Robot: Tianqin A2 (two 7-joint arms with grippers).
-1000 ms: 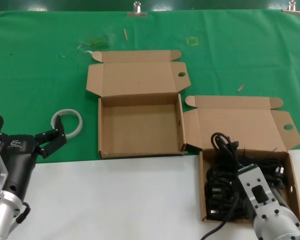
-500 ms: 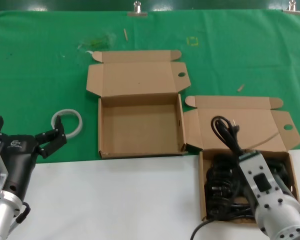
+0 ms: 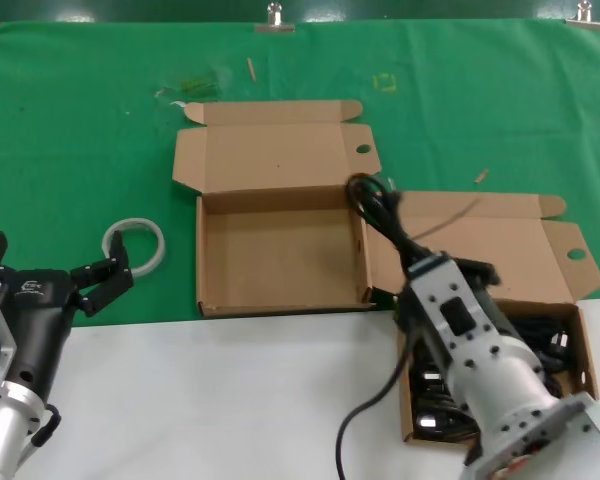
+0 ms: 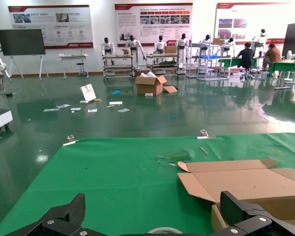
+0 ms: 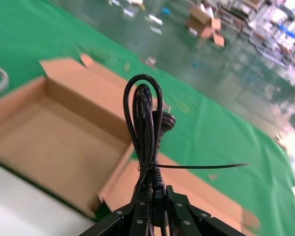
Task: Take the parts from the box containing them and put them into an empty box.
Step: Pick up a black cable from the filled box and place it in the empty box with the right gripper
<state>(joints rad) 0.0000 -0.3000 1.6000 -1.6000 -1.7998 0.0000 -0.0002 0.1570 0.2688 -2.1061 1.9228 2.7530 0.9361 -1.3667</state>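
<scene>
My right gripper (image 3: 410,258) is shut on one black coiled cord (image 3: 376,203) and holds it in the air over the gap between the two boxes. In the right wrist view the cord (image 5: 143,123) stands up from the shut gripper (image 5: 155,194), with the empty box (image 5: 54,137) beyond it. The empty box (image 3: 280,255) lies open at centre. The box containing the parts (image 3: 586,345) sits at the right, and several cords (image 3: 432,388) still lie in it, partly hidden by my arm. My left gripper (image 3: 105,275) rests open at the left.
A whitish tape ring (image 3: 135,243) lies on the green cloth just beyond the left gripper (image 4: 155,216). Both box lids are folded back away from me. A white table strip runs along the near edge. Small scraps lie on the far cloth.
My right gripper has lifted a cord bundle out of the right box and carried it up and left toward the empty box. The left arm has not moved.
</scene>
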